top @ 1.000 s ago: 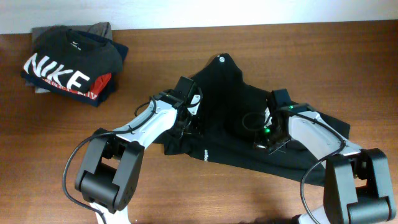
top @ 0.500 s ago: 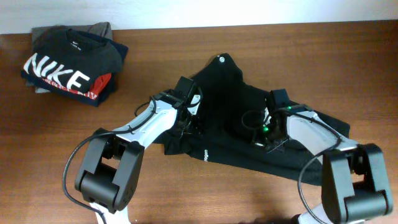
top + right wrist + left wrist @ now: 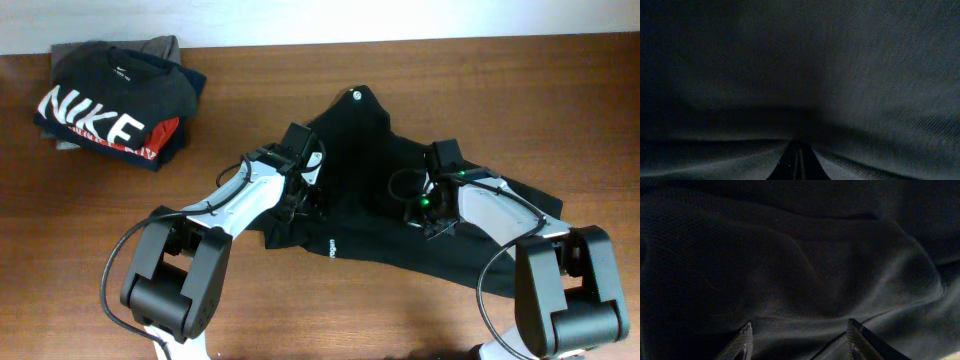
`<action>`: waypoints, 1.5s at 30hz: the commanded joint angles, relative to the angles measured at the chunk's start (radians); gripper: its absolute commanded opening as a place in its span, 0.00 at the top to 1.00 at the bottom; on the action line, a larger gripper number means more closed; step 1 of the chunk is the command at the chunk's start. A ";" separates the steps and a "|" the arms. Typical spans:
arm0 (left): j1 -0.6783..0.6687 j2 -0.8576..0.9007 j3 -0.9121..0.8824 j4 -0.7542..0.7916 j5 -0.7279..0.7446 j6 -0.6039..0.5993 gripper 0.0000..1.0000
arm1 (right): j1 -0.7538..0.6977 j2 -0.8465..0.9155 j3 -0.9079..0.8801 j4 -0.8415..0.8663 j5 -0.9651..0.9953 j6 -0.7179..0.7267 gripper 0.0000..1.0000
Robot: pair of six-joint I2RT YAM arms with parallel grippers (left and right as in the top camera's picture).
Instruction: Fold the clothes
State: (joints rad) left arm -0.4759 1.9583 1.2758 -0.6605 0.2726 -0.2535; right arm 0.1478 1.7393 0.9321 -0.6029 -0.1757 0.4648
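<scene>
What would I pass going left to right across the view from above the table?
Folded pile topped by the NIKE shirt → left arm's wrist → white neck tag on the black top → right arm's wrist.

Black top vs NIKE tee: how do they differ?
The black top lies spread out and rumpled mid-table; the NIKE tee sits folded atop other folded garments at the far left. The black top shows only a small white neck tag and tiny print; the NIKE tee has large white lettering. Both are black.
</scene>
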 commanded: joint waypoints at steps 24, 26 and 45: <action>0.050 -0.069 0.194 -0.197 -0.201 0.008 0.54 | -0.098 -0.061 0.294 -0.494 0.214 0.063 0.96; 0.056 -0.073 0.194 -0.208 -0.182 0.008 0.39 | -0.100 -0.065 0.303 -0.537 0.214 0.064 0.96; 0.039 0.042 0.138 -0.230 -0.035 0.047 0.96 | -0.285 -0.065 0.139 -0.566 0.217 0.101 0.96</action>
State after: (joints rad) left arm -0.4335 1.9568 1.4303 -0.8909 0.1978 -0.2432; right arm -0.1081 1.6882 1.1000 -1.1774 0.0196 0.5503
